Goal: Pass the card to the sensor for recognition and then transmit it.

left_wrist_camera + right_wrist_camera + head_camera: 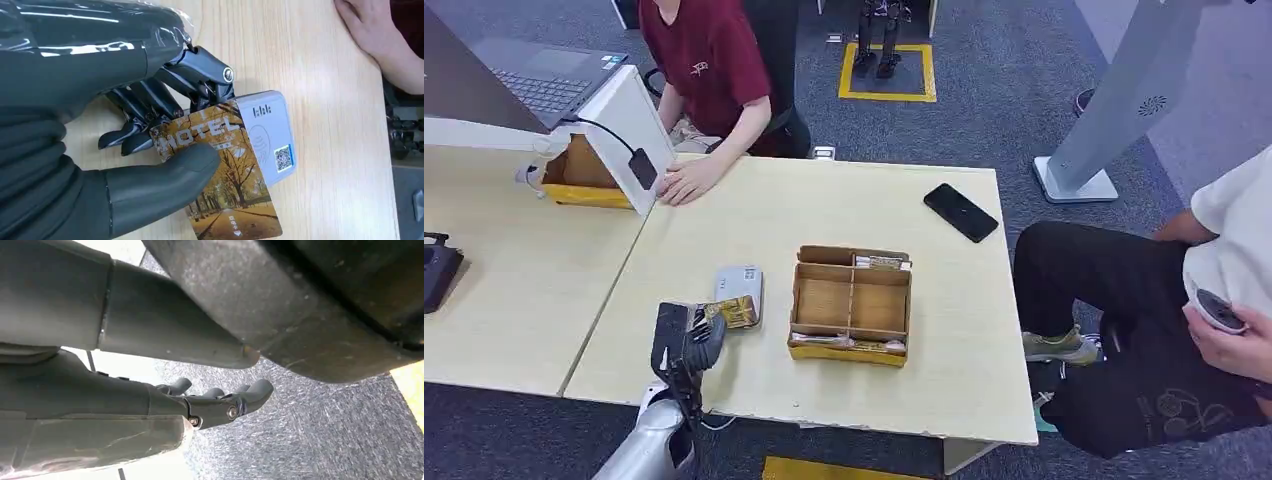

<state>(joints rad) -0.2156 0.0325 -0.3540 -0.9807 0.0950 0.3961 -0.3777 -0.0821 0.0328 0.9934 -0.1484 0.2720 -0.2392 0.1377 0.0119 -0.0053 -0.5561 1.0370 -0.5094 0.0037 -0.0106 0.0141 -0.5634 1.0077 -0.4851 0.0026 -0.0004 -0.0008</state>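
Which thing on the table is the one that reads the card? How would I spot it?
Start at the big pale wooden table and find the brown cardboard box with compartments in the middle. Just beside it, toward the left robot hand, lies the card reader, a small flat pale-grey pad. It alone has a blue square code sticker, and the autumn-tree hotel card is held over it.

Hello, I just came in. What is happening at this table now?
The robot's left hand holds a hotel card and lays it over the white card sensor on the table, so the reading step is under way. Handing the card on is not yet done. The right hand hangs by the robot's side with nothing in it. A cardboard box stands beside the sensor. One person sits across the table and another at its right side.
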